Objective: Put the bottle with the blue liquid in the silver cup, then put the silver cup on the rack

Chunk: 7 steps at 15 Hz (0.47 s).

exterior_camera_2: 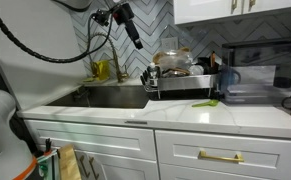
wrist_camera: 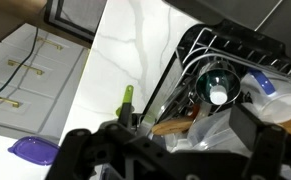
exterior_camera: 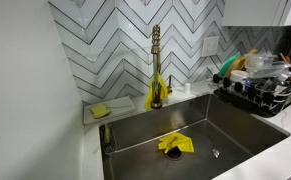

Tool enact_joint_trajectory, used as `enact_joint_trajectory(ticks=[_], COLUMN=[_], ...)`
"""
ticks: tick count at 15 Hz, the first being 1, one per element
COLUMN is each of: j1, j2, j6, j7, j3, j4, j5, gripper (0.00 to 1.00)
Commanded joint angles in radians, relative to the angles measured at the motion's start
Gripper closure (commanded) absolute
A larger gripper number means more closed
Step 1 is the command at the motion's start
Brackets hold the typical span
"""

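The black rack [wrist_camera: 247, 44] stands on the white counter and shows in both exterior views [exterior_camera: 247, 98] [exterior_camera_2: 185, 88]. In the wrist view a silver cup [wrist_camera: 207, 72] sits upright in the rack among dishes. A small bottle's white cap [wrist_camera: 219, 95] shows inside the cup; the blue-green liquid shows around it. My gripper [wrist_camera: 163, 140] hangs above the rack's near end with its fingers wide apart and nothing between them. In an exterior view it [exterior_camera_2: 135, 34] is high in the air, above the sink's edge and left of the rack.
Clear plastic containers [wrist_camera: 210, 135] and a wooden spoon [wrist_camera: 170, 124] fill the rack. A green-handled utensil [wrist_camera: 127, 97] [exterior_camera_2: 205, 102] lies on the counter beside it. The sink [exterior_camera: 225, 130] holds a yellow cloth [exterior_camera: 175, 144] below a gold faucet [exterior_camera: 156, 60]. A purple object [wrist_camera: 33, 150] lies nearby.
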Motion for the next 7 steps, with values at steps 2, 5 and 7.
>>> enact_joint_trajectory(ticks=[2,5,7], j1=[-0.025,-0.030,-0.031], j2=[-0.038,-0.047,-0.039], j6=[-0.001,-0.001,-0.001], j7=[-0.046,-0.050,-0.049], j3=[0.018,0.022,0.023], j4=[-0.017,-0.015,-0.014], j5=[0.014,0.015,0.014], gripper=[0.00,0.00,0.00])
